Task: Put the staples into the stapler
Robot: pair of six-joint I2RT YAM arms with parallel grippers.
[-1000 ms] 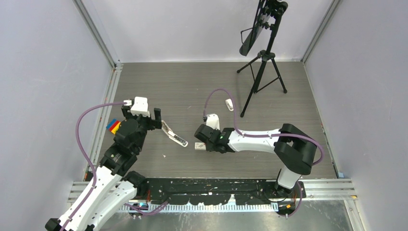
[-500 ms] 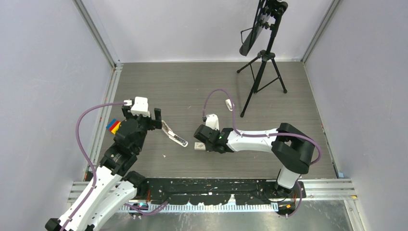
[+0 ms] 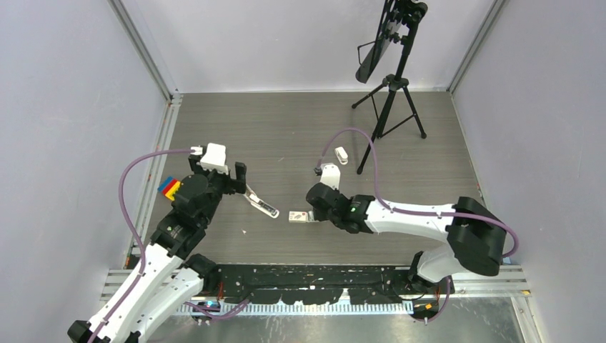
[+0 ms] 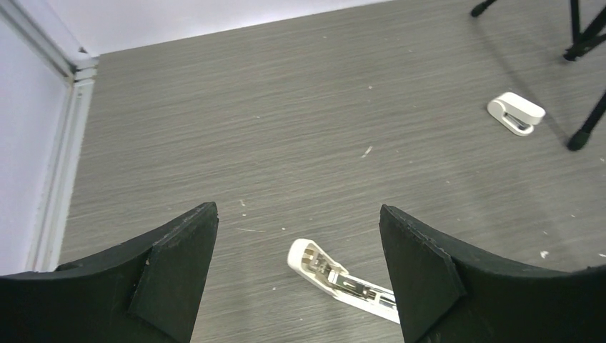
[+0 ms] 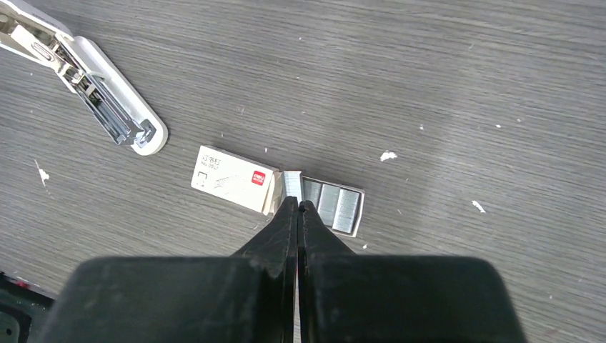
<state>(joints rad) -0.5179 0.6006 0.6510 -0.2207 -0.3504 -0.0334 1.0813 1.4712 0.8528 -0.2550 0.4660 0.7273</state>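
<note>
The long white stapler (image 3: 261, 204) lies hinged open on the floor, its silver channel showing; it also shows in the left wrist view (image 4: 343, 280) and the right wrist view (image 5: 107, 100). My left gripper (image 3: 239, 187) (image 4: 296, 214) is open and empty above the stapler's rounded end. The white staple box (image 3: 299, 216) (image 5: 232, 179) with a red mark lies right of the stapler. Its grey tray (image 5: 332, 201) sticks out to the right with silvery staple strips in it. My right gripper (image 3: 313, 213) (image 5: 297, 204) is shut, with its tips at the near edge of the tray, beside the box.
A short, stubby white stapler (image 3: 341, 154) (image 4: 516, 113) lies farther back. A black tripod (image 3: 389, 93) stands at the back right. Metal rails run along the left wall and the near edge. Small white flecks dot the floor.
My right gripper has risen a little, beside the staple box. My left gripper has shifted slightly right toward the stapler.
</note>
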